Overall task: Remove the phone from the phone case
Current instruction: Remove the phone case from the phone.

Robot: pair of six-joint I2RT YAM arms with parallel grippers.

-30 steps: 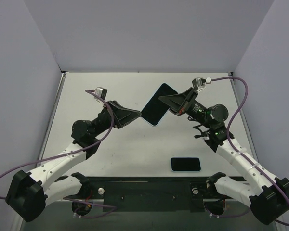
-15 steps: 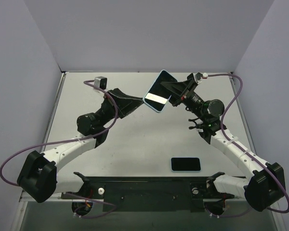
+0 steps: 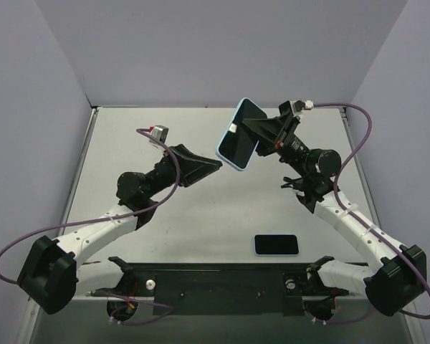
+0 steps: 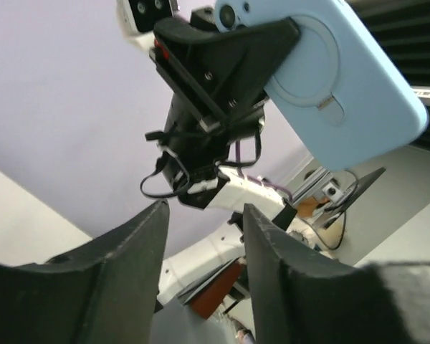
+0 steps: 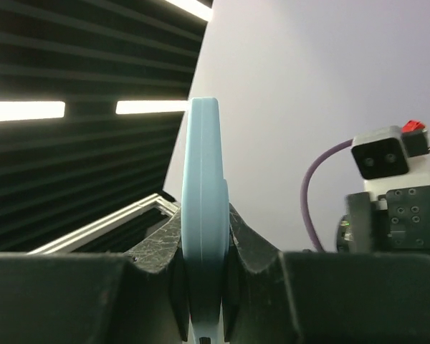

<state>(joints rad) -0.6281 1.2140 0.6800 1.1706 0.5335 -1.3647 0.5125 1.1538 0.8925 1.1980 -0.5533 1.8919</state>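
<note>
The left gripper hung released, fingers apart, near the light blue phone case; the right gripper clenched it midair, the phone seated inside, screen dark

Legible text, labels, brands, numbers, signs: none in any view.

- Phone case, pale blue back, left wrist view: a raised ring and a small slot-shaped mark, with no lettering on either.
- White patch on the case's dark face, top view: too small to tell whether it is a label or glare.
- Camera module, right wrist view: white housing with two lenses and a red part on top, no marking readable.
</note>
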